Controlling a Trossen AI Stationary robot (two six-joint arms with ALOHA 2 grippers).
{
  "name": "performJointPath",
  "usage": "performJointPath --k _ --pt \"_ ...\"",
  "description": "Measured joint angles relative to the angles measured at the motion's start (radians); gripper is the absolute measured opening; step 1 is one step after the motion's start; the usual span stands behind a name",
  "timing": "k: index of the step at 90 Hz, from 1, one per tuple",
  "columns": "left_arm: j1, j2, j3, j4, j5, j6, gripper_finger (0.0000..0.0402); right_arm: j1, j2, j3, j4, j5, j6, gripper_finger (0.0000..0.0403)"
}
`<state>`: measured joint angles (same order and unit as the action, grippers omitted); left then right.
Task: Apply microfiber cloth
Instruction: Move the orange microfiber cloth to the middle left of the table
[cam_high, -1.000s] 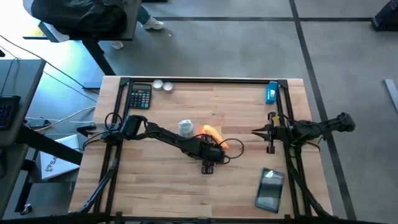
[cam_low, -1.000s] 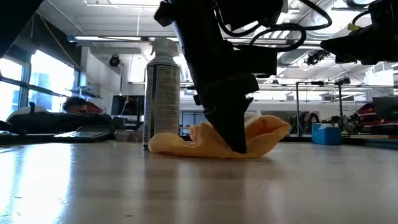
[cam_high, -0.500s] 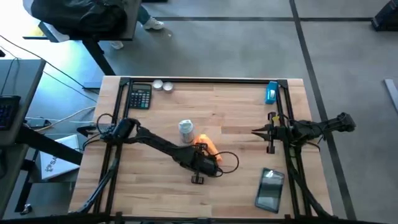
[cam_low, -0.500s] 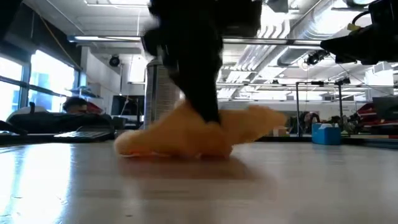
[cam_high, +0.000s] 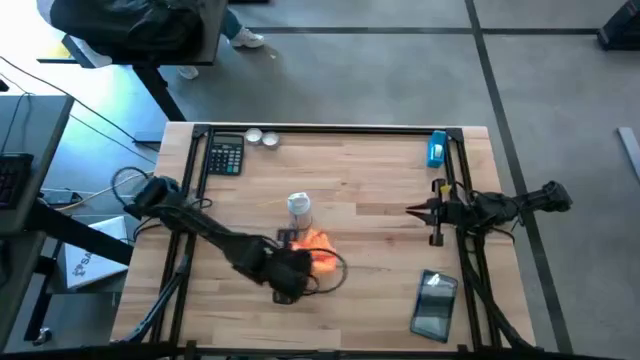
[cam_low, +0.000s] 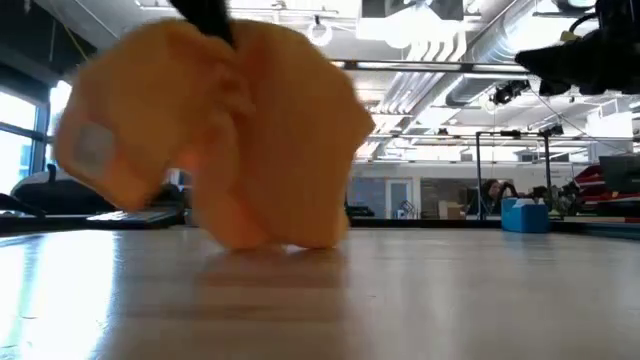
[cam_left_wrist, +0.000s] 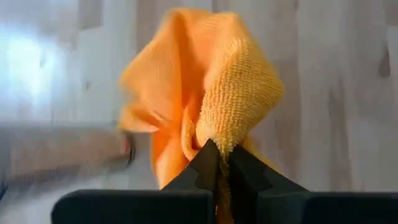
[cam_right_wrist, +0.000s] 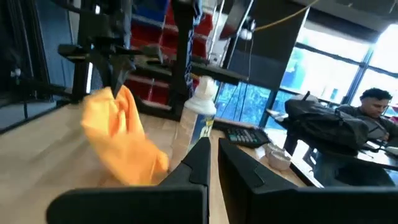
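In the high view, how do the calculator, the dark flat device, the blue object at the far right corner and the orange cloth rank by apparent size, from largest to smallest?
1. Dark flat device
2. Calculator
3. Orange cloth, partly hidden by the left end effector holding it, so unsure against the calculator
4. Blue object

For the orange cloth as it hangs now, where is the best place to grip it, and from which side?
Judging by its pose: at the bunched top fold, from above. The left gripper is shut on that peak, and the microfiber cloth drapes loosely below it, beside the spray bottle.
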<state>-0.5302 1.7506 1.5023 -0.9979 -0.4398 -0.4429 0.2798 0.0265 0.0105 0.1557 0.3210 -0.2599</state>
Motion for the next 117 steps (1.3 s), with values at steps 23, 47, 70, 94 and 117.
performJointPath --k 23,47,70,94,117 --pt "-0.071 -0.263 -0.293 -0.036 -0.067 -0.301 0.0 0.0 0.0 0.0 0.096 -0.007 0.293 0.0" --pt "-0.128 -0.38 -0.553 -0.028 -0.071 -0.588 0.0003 0.0 0.0 0.0 0.268 -0.044 0.313 0.0" --pt "-0.128 -0.375 -0.68 -0.028 -0.033 -0.797 0.0044 -0.004 0.014 0.013 0.424 -0.043 0.342 0.0" --pt "-0.124 -0.375 -0.704 -0.06 0.034 -0.907 0.013 0.021 0.297 0.116 0.325 -0.003 0.479 0.0" --pt "-0.123 -0.377 -0.688 -0.181 0.431 -0.854 0.0178 0.087 0.618 0.52 -0.213 -0.014 0.684 0.0"
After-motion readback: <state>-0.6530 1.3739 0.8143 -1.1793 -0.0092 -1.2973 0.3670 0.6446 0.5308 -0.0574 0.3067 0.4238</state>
